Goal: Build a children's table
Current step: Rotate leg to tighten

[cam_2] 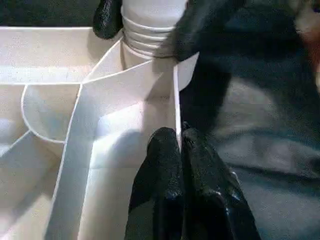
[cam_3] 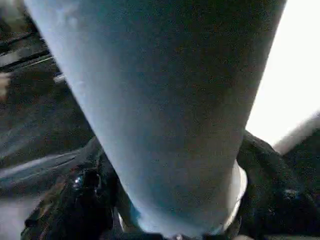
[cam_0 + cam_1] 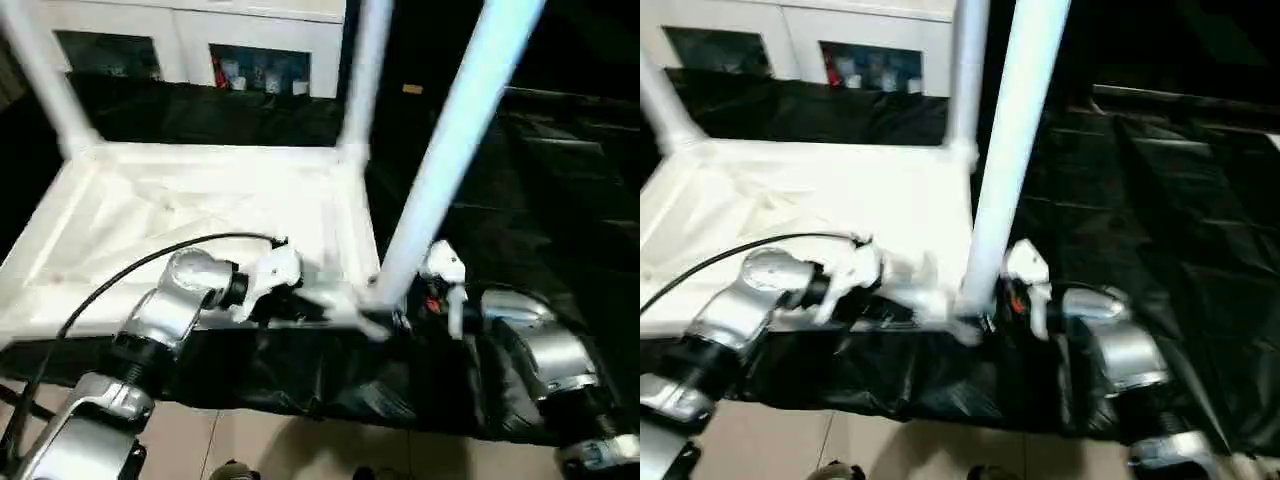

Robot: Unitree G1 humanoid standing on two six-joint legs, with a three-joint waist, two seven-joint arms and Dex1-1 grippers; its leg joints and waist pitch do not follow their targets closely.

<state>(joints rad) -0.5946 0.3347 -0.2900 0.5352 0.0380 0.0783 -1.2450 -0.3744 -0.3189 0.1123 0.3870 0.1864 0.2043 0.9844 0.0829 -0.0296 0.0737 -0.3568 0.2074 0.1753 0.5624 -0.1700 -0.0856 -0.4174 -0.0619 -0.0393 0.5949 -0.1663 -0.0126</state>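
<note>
Here, left pincer (image 1: pixel 180 150) pinches the top's rim (image 1: pixel 176 95); right pincer (image 2: pixel 175 200) straddles a leg (image 2: pixel 165 100).

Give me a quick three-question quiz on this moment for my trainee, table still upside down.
1. How many legs stand upright on the upturned tabletop?
2. True or false: the left gripper is open, clear of the tabletop.
3. The right gripper is at which leg? A far left, B near right, C far right.
Key: 1 three; 2 false, it pinches the tabletop's rim; 3 B.
</note>
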